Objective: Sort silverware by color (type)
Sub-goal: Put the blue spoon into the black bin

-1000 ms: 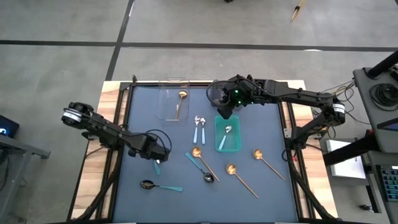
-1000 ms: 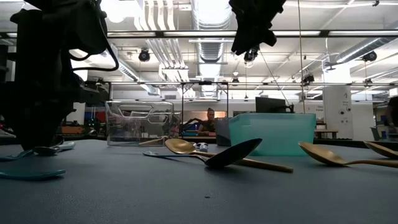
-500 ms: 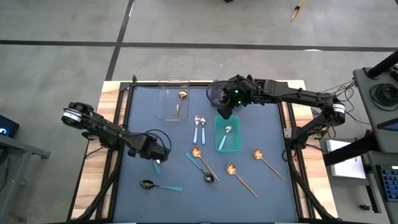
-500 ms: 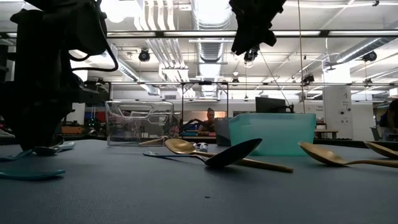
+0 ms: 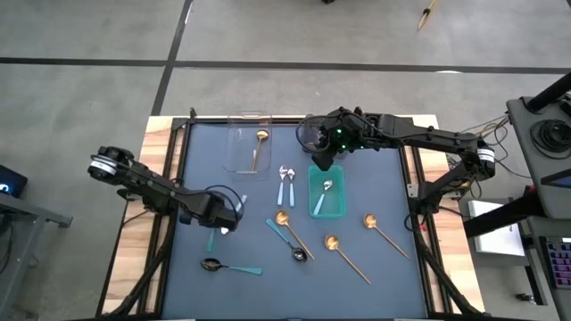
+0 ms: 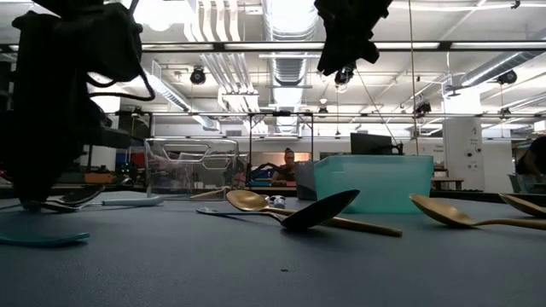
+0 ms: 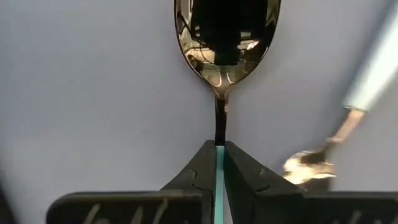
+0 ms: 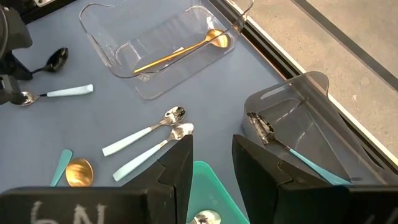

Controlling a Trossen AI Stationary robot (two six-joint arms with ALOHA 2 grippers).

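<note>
Item in hand: dark-bowled teal-handled spoon [image 7: 225, 37]. My left gripper [image 7: 218, 163] is clamped on its thin teal handle, edge-on between the pads, bowl pointing away over the dark mat [image 5: 205, 160], low at the table's left side.

Handling: I judge it light, rigid and smooth. Pinched this close to the neck, the bowl end may pivot or slide, so I would favour slow wrist moves.

Adjacent: a light-blue-handled spoon [image 7: 348, 121] lies just beside the held one; from the low view I cannot tell whether the two touch.

Right gripper [image 8: 211, 163]: fingers apart, empty, hovering just beyond the teal bin [image 5: 342, 207].

Stock already binned:
- clear bin [image 8: 118, 50], one gold spoon [image 8: 180, 51]
- grey bin [image 8: 311, 87], one dark spoon [image 8: 292, 152]
- teal bin, one silver-bowled spoon [image 5: 325, 190]

Stock loose on the mat:
- pair of light-blue-handled spoons [image 8: 149, 140], side by side
- three gold spoons [image 5: 346, 257] at centre and right
- two further dark spoons [image 5: 230, 266] towards the near edge
</note>
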